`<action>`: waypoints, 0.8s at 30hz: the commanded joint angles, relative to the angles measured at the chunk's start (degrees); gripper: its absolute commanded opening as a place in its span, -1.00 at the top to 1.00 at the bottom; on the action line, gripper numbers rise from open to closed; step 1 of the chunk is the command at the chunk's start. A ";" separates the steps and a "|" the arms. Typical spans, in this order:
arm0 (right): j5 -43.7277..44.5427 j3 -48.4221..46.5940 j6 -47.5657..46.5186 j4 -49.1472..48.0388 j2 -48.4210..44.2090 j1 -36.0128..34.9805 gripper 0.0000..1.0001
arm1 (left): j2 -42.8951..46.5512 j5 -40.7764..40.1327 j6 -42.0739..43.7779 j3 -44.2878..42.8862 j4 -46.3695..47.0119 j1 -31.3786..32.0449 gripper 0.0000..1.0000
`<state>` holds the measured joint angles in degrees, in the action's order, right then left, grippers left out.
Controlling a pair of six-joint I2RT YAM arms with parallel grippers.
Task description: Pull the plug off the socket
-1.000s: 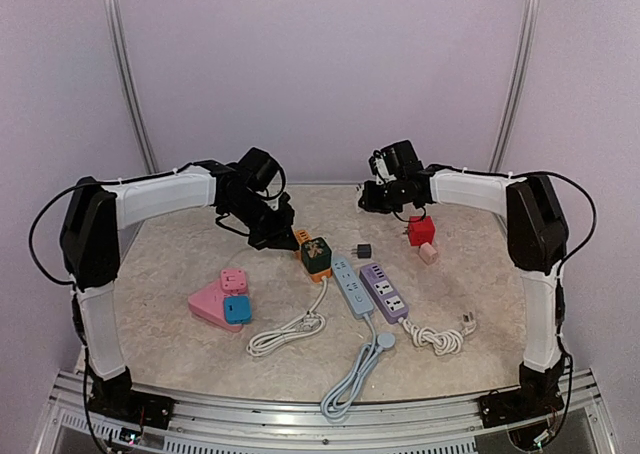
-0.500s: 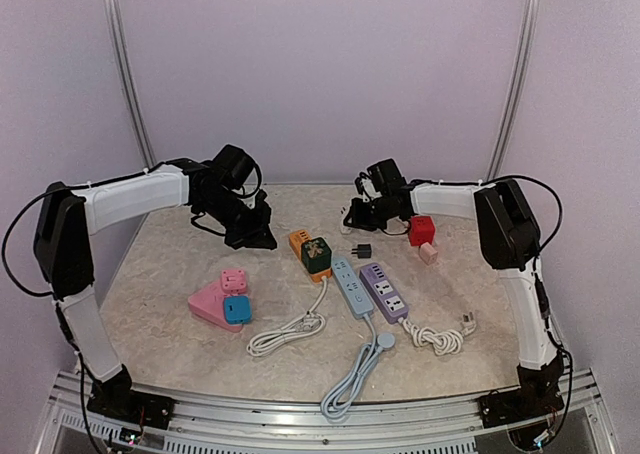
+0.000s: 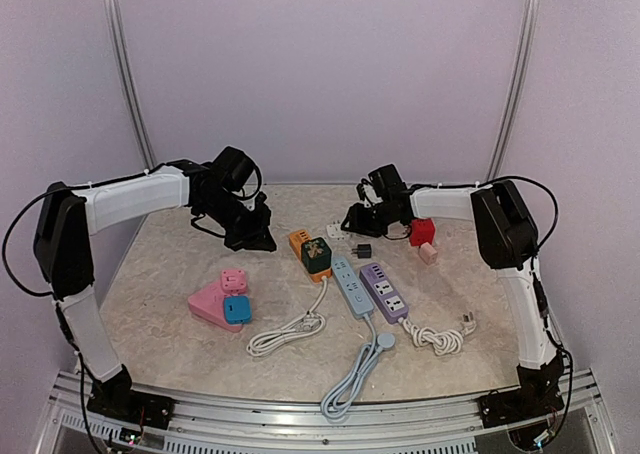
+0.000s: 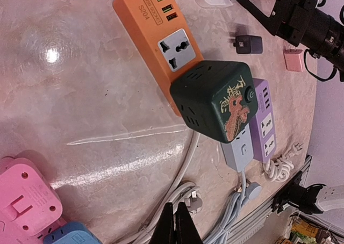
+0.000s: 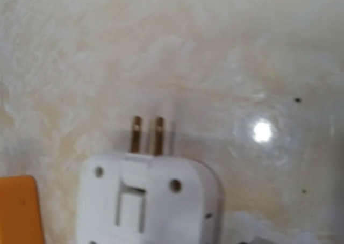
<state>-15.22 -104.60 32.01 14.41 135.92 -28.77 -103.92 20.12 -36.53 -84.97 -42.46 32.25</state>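
**Top view.** The left pincer (image 3: 258, 239) hangs over the far-left part of the worktop (image 3: 160, 264), apart from the orange strip (image 3: 298, 239). The strip lies near the middle, toward the far edge, with a green cube (image 3: 318, 254) seated on its near end. The plug (image 3: 335, 231) rests on the worktop just right of the strip. The right pincer (image 3: 352, 220) sits low, just beside the plug.

**Left wrist view.** The left pincer's tips meet with nothing between them. It is probably parked aside to leave the right arm room. The strip's outlet (image 4: 181, 49) is vacant.

**Right wrist view.** The plug fills the lower frame, and its two prongs (image 5: 148, 136) are bare above the worktop. The plug is therefore judged free of the socket. No fingers show here, so it cannot be told whether the right pincer is spread or grips the plug.
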 commanded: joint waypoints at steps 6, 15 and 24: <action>8.60 1.88 -4.71 5.53 -6.85 -0.30 -0.41 | -0.38 0.00 0.07 0.53 0.79 -0.17 0.94; 13.11 2.62 -8.67 10.08 -14.14 -4.72 -0.79 | -1.51 -0.73 -0.88 0.14 1.31 -0.41 0.94; 18.88 -0.56 -10.33 16.17 -14.53 -13.29 -0.99 | -1.67 0.69 -2.27 2.09 3.14 -1.96 0.94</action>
<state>-0.60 -102.61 23.16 24.64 121.27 -39.16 -104.66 20.45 -37.74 -84.55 -40.80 31.27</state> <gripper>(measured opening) 0.997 0.031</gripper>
